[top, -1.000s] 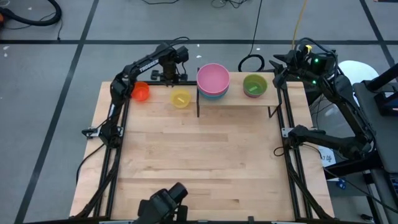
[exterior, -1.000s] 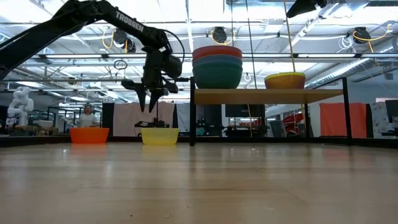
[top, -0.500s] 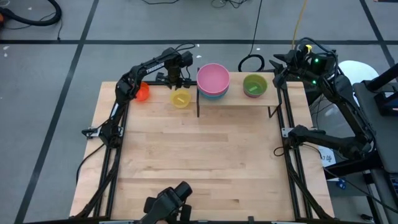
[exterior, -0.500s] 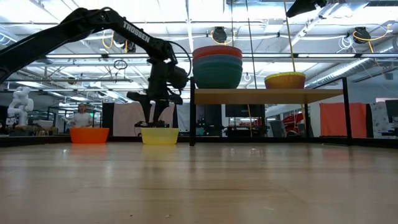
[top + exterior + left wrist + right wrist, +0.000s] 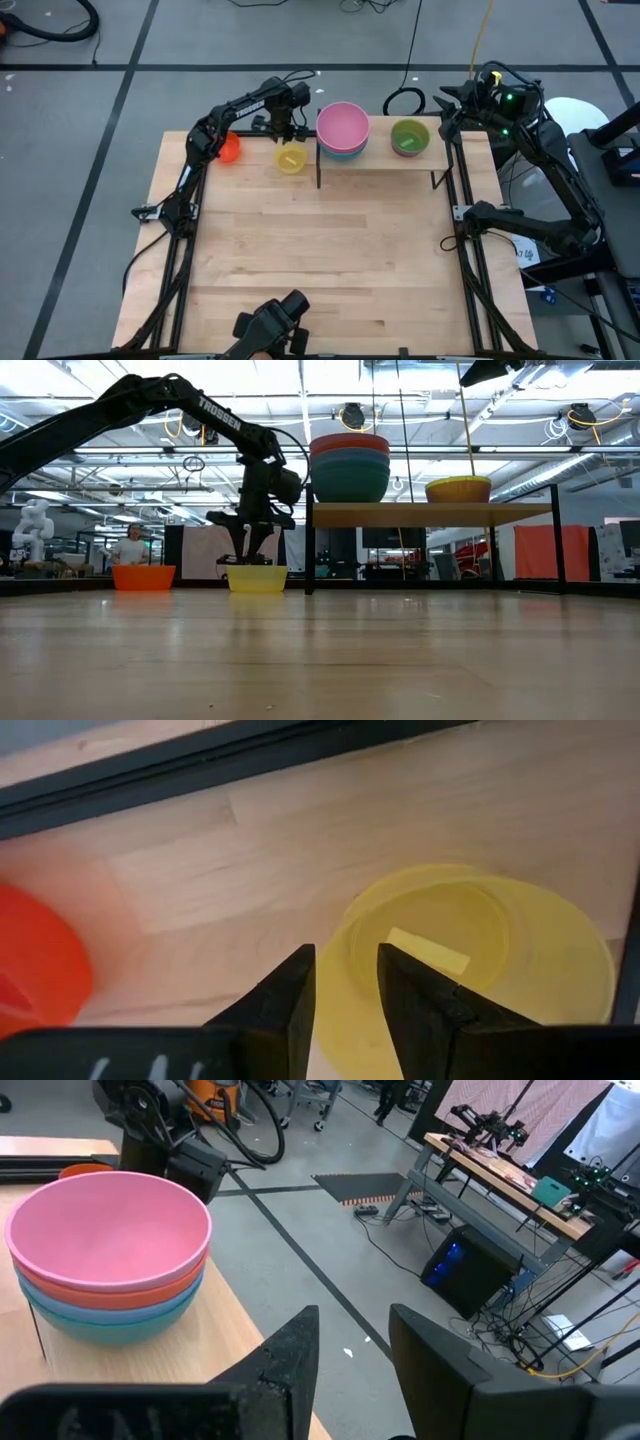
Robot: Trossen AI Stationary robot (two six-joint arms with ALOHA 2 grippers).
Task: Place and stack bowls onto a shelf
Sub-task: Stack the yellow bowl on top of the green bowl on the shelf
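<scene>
Light: I see bright, even overhead lighting, ceiling strips glaring in the low view.
Blur: round orange plastic bowl (image 5: pixel 35 965) looks soft-edged.

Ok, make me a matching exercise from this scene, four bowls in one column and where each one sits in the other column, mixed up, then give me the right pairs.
Column one:
1. pink bowl
2. green bowl
3. yellow bowl
4. orange bowl

Column two:
A. on the table, right under the left gripper
B. alone at the right end of the shelf
C. on the table, farthest left of the four
D. top of the stack at the left end of the shelf

Pairs: 1-D, 2-B, 3-A, 4-C
</scene>
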